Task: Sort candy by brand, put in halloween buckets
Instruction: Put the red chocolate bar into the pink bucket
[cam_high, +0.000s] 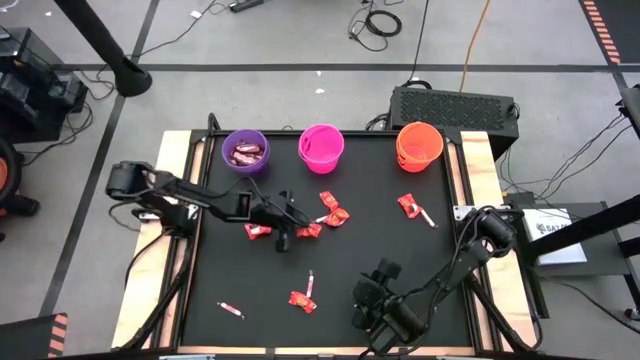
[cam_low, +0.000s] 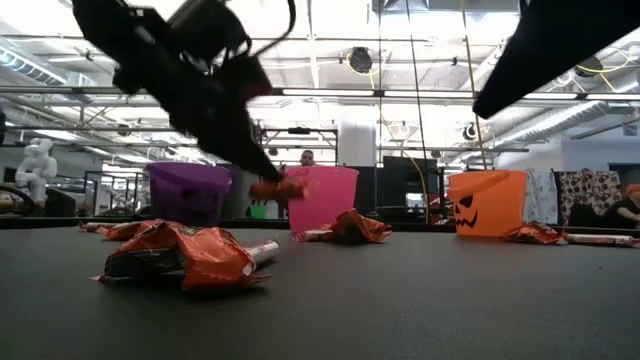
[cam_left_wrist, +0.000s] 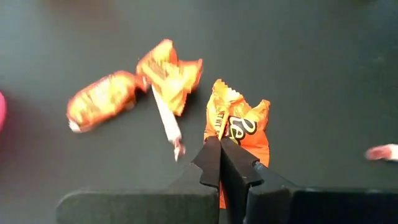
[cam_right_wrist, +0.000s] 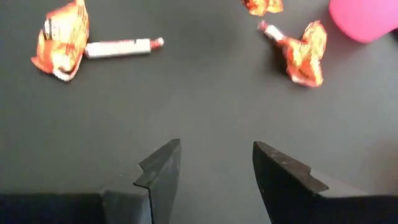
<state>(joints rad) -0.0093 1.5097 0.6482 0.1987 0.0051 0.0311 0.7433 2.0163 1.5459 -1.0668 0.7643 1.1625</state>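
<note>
Three buckets stand in a row along the far edge of the black counter (cam_high: 230, 285): a purple bucket (cam_high: 245, 151) with dark-wrapped candy in it, a pink bucket (cam_high: 321, 147) and an orange bucket (cam_high: 419, 145).

The left gripper (cam_left_wrist: 220, 163) is near the counter's middle, its fingers pinched together on an orange wrapper (cam_left_wrist: 239, 127); in the low view the wrapper hangs clear of the counter. Just beside it lie two more orange wrappers (cam_left_wrist: 169, 71) and one pale stick (cam_left_wrist: 166, 118).

Elsewhere on the counter the high view shows an orange wrapper with a pale stick near the orange bucket (cam_high: 410, 206), another such pair near the front (cam_high: 304, 297), and one lone stick (cam_high: 231, 309) at front left.

The right gripper (cam_right_wrist: 216, 171) hovers over bare counter at front right, fingers spread wide and holding nothing.
</note>
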